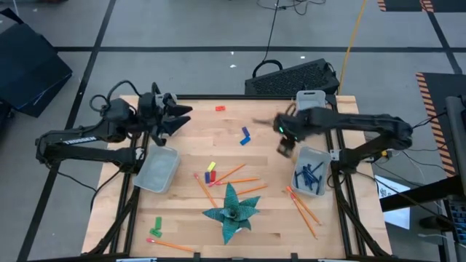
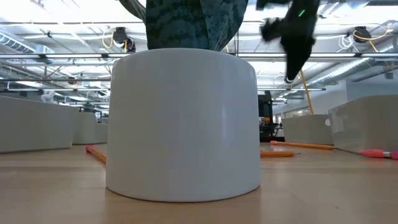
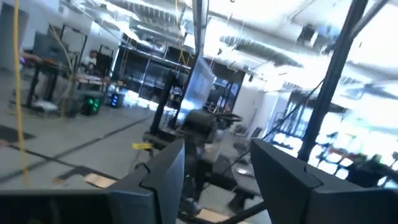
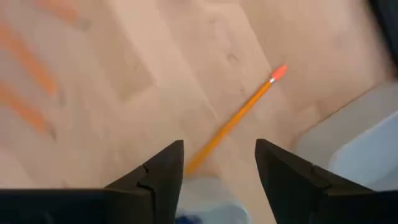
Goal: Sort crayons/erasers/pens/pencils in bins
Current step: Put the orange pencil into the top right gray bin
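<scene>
Right end effector (image 1: 285, 145) open, three bins (image 1: 157, 169) visible

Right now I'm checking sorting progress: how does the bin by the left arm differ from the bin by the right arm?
The left bin looks empty; the right bin holds dark blue pens. The left bin lies tilted on the table; the right bin also sits at an angle to the table's edge. Both are pale translucent trays of similar size.

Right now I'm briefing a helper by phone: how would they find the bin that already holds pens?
Start at the potted plant near the table's front edge and look toward the table's right side. The bin with pens sits there, the only one holding dark blue sticks; the others look empty.
</scene>
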Tool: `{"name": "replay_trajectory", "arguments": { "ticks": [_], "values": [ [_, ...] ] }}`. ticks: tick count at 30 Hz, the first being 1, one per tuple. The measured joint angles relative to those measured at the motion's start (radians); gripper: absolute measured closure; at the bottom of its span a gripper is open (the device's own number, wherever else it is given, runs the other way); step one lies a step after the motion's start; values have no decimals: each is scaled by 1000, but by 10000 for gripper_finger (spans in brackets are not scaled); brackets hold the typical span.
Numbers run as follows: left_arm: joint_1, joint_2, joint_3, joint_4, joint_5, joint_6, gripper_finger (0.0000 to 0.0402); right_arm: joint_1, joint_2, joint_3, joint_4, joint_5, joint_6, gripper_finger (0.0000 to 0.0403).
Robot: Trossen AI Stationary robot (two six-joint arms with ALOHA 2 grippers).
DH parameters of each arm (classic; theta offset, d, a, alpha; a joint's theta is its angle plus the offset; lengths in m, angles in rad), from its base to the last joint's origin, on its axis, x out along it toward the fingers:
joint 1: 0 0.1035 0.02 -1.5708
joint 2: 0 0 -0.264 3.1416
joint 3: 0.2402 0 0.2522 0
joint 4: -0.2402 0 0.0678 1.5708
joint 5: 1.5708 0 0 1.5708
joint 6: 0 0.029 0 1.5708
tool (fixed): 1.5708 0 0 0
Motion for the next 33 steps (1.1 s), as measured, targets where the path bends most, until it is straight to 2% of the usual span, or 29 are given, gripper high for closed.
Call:
{"name": "replay_trajectory", "arguments": {
  "ticks": [2,4,8,13,19,22,25,29,33],
  "values": [
    [0,1,0,-45,0,63,215,-82,48,-26,70,-50,78,212],
    [0,1,0,-113,11,99,215,-138,102,-59,134,-50,197,219],
    [-1,-2,0,-276,88,94,215,-199,182,-120,179,-62,358,233],
    [-17,-2,0,-499,124,66,215,-211,241,-178,203,-107,425,235],
    [-45,-2,0,-646,128,93,215,-218,279,-234,264,-107,482,236],
    [-50,-2,0,-714,103,139,215,-219,285,-272,320,-146,515,236],
    [-50,-2,0,-759,63,176,215,-219,285,-310,374,-187,561,236],
    [-50,-2,0,-774,45,195,215,-212,280,-346,422,-191,622,240],
    [-50,-2,0,-774,24,227,215,-193,280,-367,446,-168,678,271]
  ]
}}
